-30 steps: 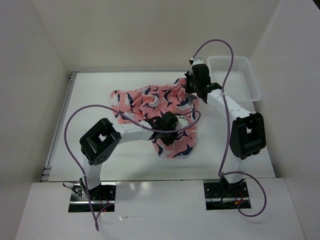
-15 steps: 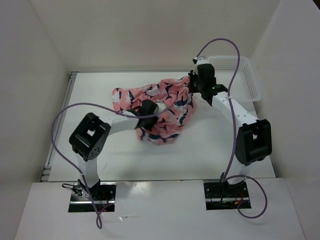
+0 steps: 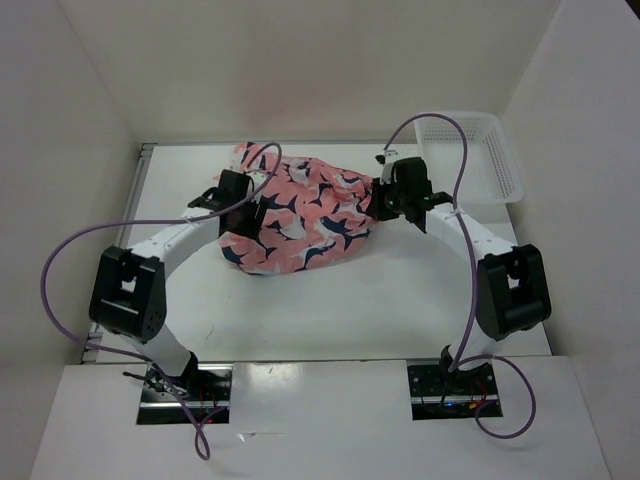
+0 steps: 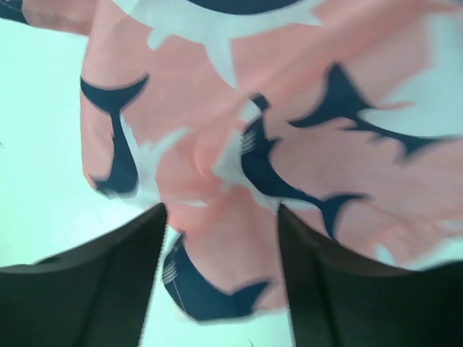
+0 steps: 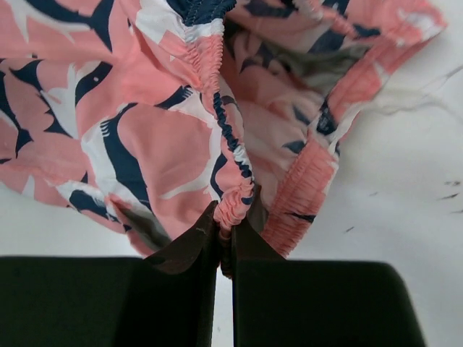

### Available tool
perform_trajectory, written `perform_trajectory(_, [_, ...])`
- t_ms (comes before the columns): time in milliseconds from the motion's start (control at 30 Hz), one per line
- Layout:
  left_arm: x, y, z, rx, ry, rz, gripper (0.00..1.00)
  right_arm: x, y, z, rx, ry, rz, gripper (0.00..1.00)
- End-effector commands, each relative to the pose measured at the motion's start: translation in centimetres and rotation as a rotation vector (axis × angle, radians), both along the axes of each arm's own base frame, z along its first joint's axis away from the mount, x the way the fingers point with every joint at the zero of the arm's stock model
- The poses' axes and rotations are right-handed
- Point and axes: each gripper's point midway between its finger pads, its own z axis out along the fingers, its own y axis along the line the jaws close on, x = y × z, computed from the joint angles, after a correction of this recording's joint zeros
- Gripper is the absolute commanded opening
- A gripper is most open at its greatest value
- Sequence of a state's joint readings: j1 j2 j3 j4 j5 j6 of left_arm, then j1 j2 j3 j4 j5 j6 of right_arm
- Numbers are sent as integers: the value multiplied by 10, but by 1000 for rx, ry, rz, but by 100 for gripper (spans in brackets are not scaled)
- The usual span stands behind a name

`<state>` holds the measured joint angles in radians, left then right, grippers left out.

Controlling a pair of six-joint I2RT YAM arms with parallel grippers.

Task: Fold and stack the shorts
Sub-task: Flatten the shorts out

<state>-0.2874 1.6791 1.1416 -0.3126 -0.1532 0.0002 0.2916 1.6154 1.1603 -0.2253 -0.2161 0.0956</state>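
We see the right gripper (image 5: 225,238) pinching the elastic waistband (image 5: 230,173) of the shorts (image 3: 300,212); the left gripper (image 4: 221,217) stands spread beside the fabric.

High fixed view down from the near side; both wrist views close against the same shorts (image 3: 300,205).

Left arm (image 3: 170,240) swung way over, elbow gone from front-middle out to left side of table (image 3: 400,300). Left gripper (image 3: 250,200) was sitting on middle of shorts (image 3: 300,215), now at their left end. Its jaws were closing a sec ago, now apart. Shorts: flap that hung toward front is pulled back, whole thing spread flatter between both grippers. Right gripper (image 3: 380,203) slid bit nearer. Purple cable (image 3: 60,260) now loops far left.
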Motion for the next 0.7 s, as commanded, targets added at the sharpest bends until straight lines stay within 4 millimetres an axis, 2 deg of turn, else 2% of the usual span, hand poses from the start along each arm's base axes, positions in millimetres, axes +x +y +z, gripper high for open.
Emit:
perform_trajectory(0, [-43, -12, 21, -66, 77, -75, 73, -13, 4, 26, 43, -66, 64, 0])
perform_trajectory(33, [-51, -9, 15, -57, 110, -74, 76, -13, 4, 26, 43, -67, 64, 0])
perform_trajectory(67, [-55, -8, 17, -56, 114, -74, 76, -17, 5, 20, 45, -50, 72, 0])
perform_trajectory(100, [-61, -6, 11, -50, 138, -73, 76, -20, 4, 19, 39, -51, 77, 0])
perform_trajectory(267, [-67, 26, 7, -120, 199, 13, 76, -18, 3, 20, 20, -74, 95, 0])
perform_trajectory(367, [-76, 26, 14, -173, 211, 6, 76, -17, 1, 16, -1, -76, 99, 0])
perform_trajectory(400, [-88, 23, 4, -167, 240, -5, 76, -15, 1, 20, 1, -85, 99, 0])
perform_trajectory(433, [-93, 27, -3, -149, 257, 7, 77, -14, 1, 15, -11, -81, 107, 0])
perform_trajectory(567, [-109, 26, -5, -98, 229, -11, 84, -10, 1, 13, -36, -86, 127, 0])
perform_trajectory(600, [-111, 21, 5, -117, 188, -31, 85, -11, 0, 12, -47, -83, 135, 0])
perform_trajectory(633, [-117, 17, 6, -126, 184, -48, 88, -8, -1, 12, -60, -90, 135, 0])
perform_trajectory(667, [-114, 6, 13, -138, 120, -86, 90, -8, -1, 12, -60, -90, 135, 0])
